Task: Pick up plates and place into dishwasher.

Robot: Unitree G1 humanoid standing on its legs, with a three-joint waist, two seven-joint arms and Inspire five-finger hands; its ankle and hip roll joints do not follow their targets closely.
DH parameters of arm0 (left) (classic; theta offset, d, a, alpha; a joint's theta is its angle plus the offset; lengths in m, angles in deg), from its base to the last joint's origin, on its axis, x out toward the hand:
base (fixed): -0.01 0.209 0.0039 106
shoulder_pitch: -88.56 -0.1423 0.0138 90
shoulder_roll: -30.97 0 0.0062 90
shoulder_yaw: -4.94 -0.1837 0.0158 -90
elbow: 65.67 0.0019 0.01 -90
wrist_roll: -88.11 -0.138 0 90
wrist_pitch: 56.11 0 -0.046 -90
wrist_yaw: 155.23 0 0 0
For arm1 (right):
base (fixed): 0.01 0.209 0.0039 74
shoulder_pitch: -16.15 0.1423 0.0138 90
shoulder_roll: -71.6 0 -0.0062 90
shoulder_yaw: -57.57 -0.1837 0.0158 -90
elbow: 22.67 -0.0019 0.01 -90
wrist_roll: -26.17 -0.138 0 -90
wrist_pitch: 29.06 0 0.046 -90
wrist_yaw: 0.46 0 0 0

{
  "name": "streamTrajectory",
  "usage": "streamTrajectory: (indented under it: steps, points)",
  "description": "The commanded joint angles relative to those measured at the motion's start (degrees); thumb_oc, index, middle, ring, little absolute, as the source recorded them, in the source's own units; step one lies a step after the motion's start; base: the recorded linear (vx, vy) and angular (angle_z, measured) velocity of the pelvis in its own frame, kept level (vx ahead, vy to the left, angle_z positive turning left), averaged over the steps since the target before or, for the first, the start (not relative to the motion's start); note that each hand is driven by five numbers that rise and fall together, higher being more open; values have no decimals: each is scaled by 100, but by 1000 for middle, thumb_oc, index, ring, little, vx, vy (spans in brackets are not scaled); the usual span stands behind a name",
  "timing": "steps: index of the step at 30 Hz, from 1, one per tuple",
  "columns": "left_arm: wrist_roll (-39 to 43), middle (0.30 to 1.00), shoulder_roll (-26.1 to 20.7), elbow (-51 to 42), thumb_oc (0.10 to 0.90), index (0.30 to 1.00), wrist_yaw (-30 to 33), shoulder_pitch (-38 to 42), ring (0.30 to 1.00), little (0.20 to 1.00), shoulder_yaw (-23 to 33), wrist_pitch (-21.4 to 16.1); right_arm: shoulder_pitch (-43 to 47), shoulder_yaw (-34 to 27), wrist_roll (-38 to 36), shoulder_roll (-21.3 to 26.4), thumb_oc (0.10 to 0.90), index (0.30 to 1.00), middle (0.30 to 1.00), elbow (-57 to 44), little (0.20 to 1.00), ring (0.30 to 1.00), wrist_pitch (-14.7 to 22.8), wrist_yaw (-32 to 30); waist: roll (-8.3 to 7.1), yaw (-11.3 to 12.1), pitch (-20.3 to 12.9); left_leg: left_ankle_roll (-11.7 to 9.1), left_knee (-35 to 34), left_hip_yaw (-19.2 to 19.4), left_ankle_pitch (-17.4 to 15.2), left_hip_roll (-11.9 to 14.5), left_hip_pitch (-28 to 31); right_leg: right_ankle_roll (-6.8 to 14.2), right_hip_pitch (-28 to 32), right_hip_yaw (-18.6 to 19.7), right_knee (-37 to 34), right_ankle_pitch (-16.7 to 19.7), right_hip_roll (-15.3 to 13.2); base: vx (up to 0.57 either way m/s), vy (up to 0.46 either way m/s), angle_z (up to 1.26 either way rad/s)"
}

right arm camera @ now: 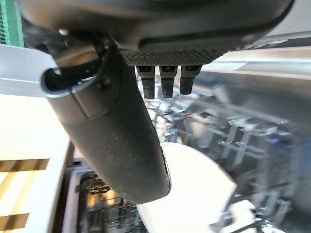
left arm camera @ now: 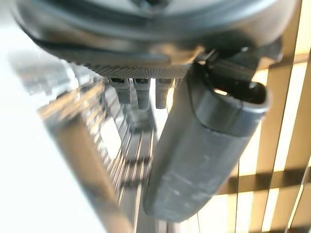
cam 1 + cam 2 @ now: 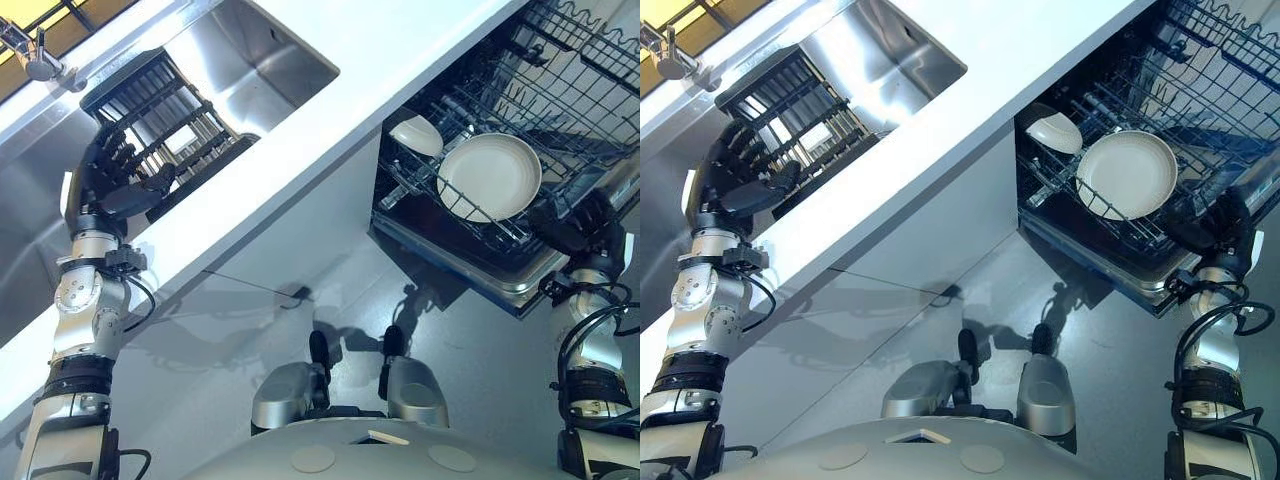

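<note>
Left eye view: the round cream ceramic plate leans in the dark wire lower rack of the open dishwasher, just beside a smaller white bowl. The right hand sits at the plate's lower edge by the rack's front rim; whether it touches the plate cannot be told from here. The left hand is over the black slatted dish rack that stands in the stainless steel sink, set in the pale grey surface.

Right eye view: the same layout. No plate can be made out in the dish rack's slots.

Left wrist view: the left hand's fingers point straight out over the rack's slats, thumb spread apart, holding nothing.

Right wrist view: the right hand's fingers are straight and the thumb stands clear; the plate's pale rim lies just past the thumb, and nothing is gripped.

Judgement: the plate looks set down and released. To finish well, the right hand should draw back along the line of the plate's face, not across it, so a finger does not tip the plate against the bowl. It should lift clear of the rack's tines before swinging away. The left hand, if it is reaching for another plate, should come in along the slats and pinch a rim between thumb and fingers
</note>
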Motion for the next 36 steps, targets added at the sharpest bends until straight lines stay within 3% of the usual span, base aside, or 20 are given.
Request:
streamTrajectory:
  steps: [1,9,15,24,29,36]
  points:
    - [120,900,-112,-139,800,900,-10,383,900,900,77,-495,32,30,-209,570,800,900,900,-306,900,900,368,143,249,-76,-614,-334,878,11,-502,-75,-650,-250,123,-302,974,-1343,143,0,0,0]
    - [258,900,-57,-317,800,900,2,253,900,900,62,-409,-121,223,-564,367,800,900,900,-69,900,900,203,602,428,-73,-561,-364,797,-20,-411,-120,-672,-272,47,-336,1054,-1383,102,18,30,-1]
    - [226,900,59,-454,800,900,-11,108,900,900,35,-425,-174,537,-1135,97,800,900,900,-101,900,900,-77,1698,500,-8,-483,-382,802,-97,-353,-143,-734,-304,-36,-400,1174,-1418,64,8,16,1]
    - [239,900,170,-457,800,900,-64,85,900,900,-95,-548,13,1212,-1103,-97,800,900,900,-387,900,900,-68,2694,511,152,-382,-375,855,-211,-306,-193,-863,-344,-118,-514,1263,-1420,14,11,31,2]
    - [198,900,242,-439,800,900,-65,143,900,900,-243,-576,301,1572,-1272,-147,800,900,900,-476,900,900,-84,2949,473,288,-348,-357,963,-272,-334,-228,-951,-358,-149,-604,1345,-1418,-39,36,62,4]
    - [187,900,363,-447,800,900,-86,220,900,900,-463,-551,901,1902,-1229,-261,800,900,900,-535,900,900,-14,2689,440,478,-295,-302,1130,-403,-409,-333,-1000,-375,-173,-697,1440,-1370,-109,63,100,9]
